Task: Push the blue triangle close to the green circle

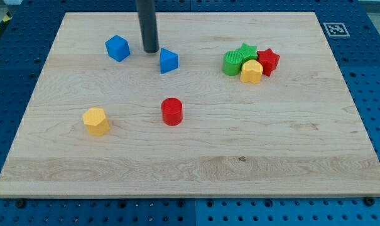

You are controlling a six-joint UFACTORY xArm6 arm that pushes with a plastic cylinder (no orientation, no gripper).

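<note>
Item 1, my tip point(151, 51): lower end of a straight dark rod that comes down from the top edge of the frame, upper left of centre. It is a plain rod end, with no jaws to spread or press together, and it pinches nothing. It stands on the board between two blue blocks, just to the left of the blue triangle; whether it touches that block cannot be told.

Item 2, blue triangle point(168, 60): upper middle of the frame, just right of my tip, lying flat on the board, well apart from the cluster at upper right.

Item 3, blue cube point(117, 48): upper left of the frame, near my tip on its left side, clearly apart from it.

Item 4, red cylinder point(172, 111): centre of the frame, below the blue triangle, standing alone.

Item 5, yellow block point(96, 120): left of centre, lower than the red cylinder, many-sided, standing alone.

Item 6, cluster at upper right, four blocks packed together: green circle point(232, 63) at its left; green star point(246, 51) at its top; red star point(269, 60) at its right; yellow heart point(251, 71) at its front.

Item 7, wooden board point(190, 169): pale grain, bearing all blocks.

Item 8, blue pegboard point(378, 94): surrounds the board on all sides.
</note>
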